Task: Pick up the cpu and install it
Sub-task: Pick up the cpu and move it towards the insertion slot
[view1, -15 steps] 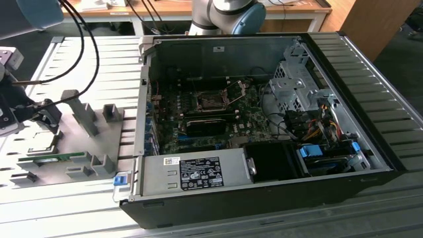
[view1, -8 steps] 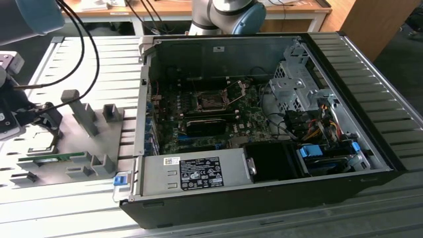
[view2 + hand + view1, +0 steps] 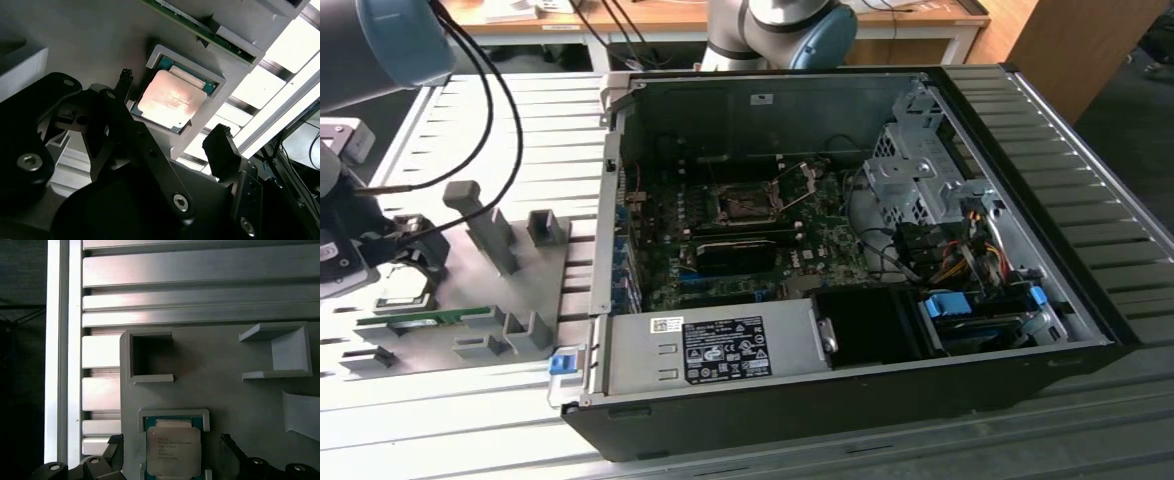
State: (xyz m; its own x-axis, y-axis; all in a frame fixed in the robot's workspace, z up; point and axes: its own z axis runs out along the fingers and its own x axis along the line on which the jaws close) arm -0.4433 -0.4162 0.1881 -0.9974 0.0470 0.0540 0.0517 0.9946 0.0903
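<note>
The cpu (image 3: 172, 100), a flat square chip with a shiny metal top and a greenish rim, lies in a shallow grey holder (image 3: 220, 75) on the fixture plate. In the first wrist view the cpu (image 3: 173, 450) lies between two dark fingertips (image 3: 116, 441). My gripper (image 3: 172, 105) is open, one finger on each side of the chip, and I cannot tell if they touch it. In the exterior view the gripper (image 3: 394, 262) hangs over the cpu (image 3: 403, 290) at the exterior view's left. The dark socket (image 3: 747, 205) sits on the motherboard with its metal frame lifted.
The open computer case (image 3: 854, 400) stands at the exterior view's right, with cables and a drive cage inside. A long green memory stick (image 3: 414, 320) lies beside the holder on the fixture plate (image 3: 574, 290), among grey upright posts (image 3: 487, 235). An empty square pocket (image 3: 150, 357) lies beyond the cpu.
</note>
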